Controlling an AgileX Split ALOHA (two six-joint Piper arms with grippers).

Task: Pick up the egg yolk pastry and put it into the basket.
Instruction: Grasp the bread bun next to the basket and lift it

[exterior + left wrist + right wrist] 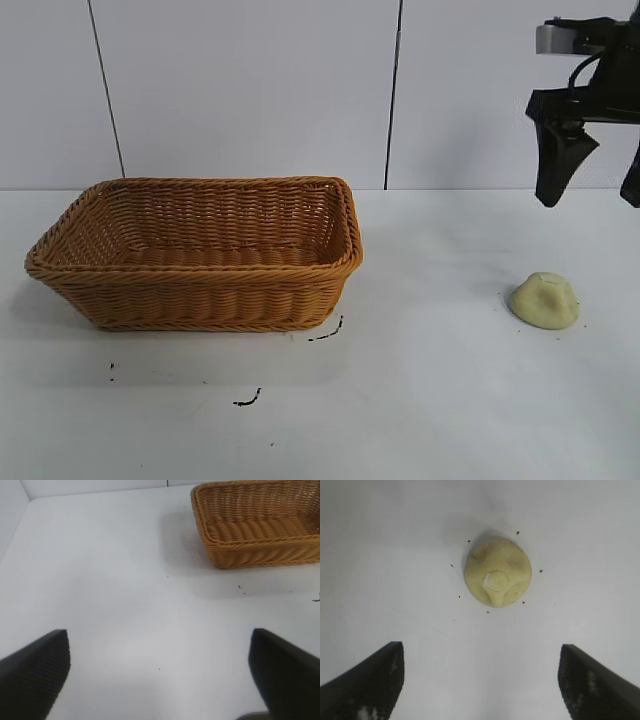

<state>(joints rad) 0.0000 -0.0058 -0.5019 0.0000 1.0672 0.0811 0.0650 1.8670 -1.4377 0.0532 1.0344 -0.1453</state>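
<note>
White table (pixel 450 400), egg yolk pastry (pixel 545 300) dome-up, round

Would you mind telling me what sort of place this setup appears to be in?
Probably a robot test bench rather than a kitchen: a bare white table against plain white wall panels, with only a wicker basket, an egg yolk pastry and the right gripper hanging above it.

white table (pixel 450 420), basket (pixel 200 255), egg yolk pastry (pixel 545 300)
</note>
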